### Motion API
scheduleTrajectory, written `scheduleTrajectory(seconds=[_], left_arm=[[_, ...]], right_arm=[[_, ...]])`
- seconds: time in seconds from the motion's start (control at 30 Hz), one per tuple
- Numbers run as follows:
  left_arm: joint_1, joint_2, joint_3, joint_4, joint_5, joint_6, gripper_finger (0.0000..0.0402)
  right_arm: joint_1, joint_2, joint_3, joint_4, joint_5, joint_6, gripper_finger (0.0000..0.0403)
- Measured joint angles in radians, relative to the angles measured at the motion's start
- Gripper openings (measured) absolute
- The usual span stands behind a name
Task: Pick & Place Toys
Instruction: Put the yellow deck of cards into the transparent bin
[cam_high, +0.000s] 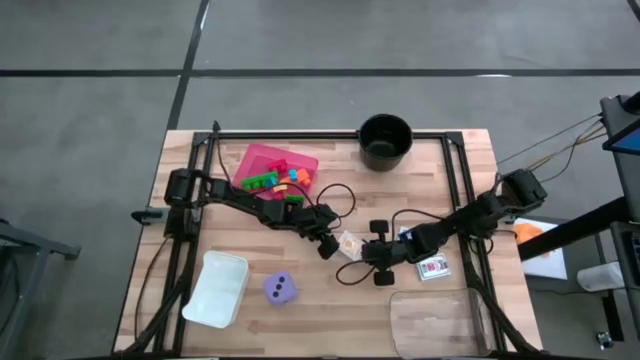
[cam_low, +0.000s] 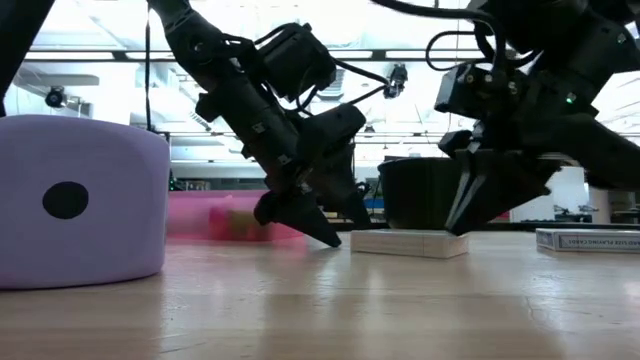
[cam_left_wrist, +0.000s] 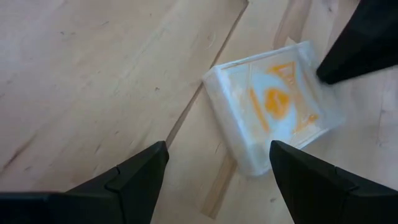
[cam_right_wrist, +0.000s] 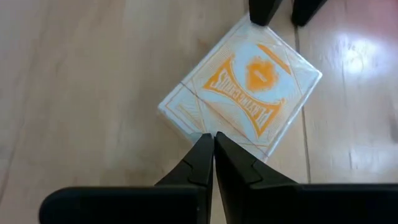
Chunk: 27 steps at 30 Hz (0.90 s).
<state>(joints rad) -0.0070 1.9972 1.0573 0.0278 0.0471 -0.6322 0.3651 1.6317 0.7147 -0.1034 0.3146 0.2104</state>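
Two tools flank one orange card box (cam_high: 349, 242), which lies flat on the desk (cam_high: 330, 310) near its middle. My left tool (cam_high: 326, 246) sits just beside the box on one side, fingers (cam_left_wrist: 134, 180) spread apart and holding nothing; the box lies ahead of them, not between them. My right tool (cam_high: 382, 272) stands at the opposite side, fingers (cam_right_wrist: 205, 163) pressed together, tips at the box edge, gripping nothing. The purple die (cam_high: 280, 289) rests well apart, toward the desk's near edge. A white-red card box (cam_high: 433, 267) lies beside the right arm.
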Motion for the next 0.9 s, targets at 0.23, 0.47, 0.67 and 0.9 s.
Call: scheduleTrajectory(seconds=[0.23,0.47,0.67,0.9], left_arm=[[-0.003,0.003,0.000,0.045,0.012,-0.031,0.0295],[-0.003,0.003,-0.005,0.055,0.043,-0.049,0.0295],[-0.003,0.002,-0.016,0.062,0.050,-0.050,0.0295],[-0.014,0.008,-0.017,0.091,0.061,-0.077,0.0295]], right_arm=[[-0.013,0.082,0.005,0.077,-0.026,0.000,0.0018],[-0.014,0.078,0.004,0.068,-0.056,0.005,0.0018],[-0.017,0.089,0.004,0.059,-0.075,0.022,0.0018],[-0.018,0.089,0.003,0.059,-0.083,0.022,0.0018]])
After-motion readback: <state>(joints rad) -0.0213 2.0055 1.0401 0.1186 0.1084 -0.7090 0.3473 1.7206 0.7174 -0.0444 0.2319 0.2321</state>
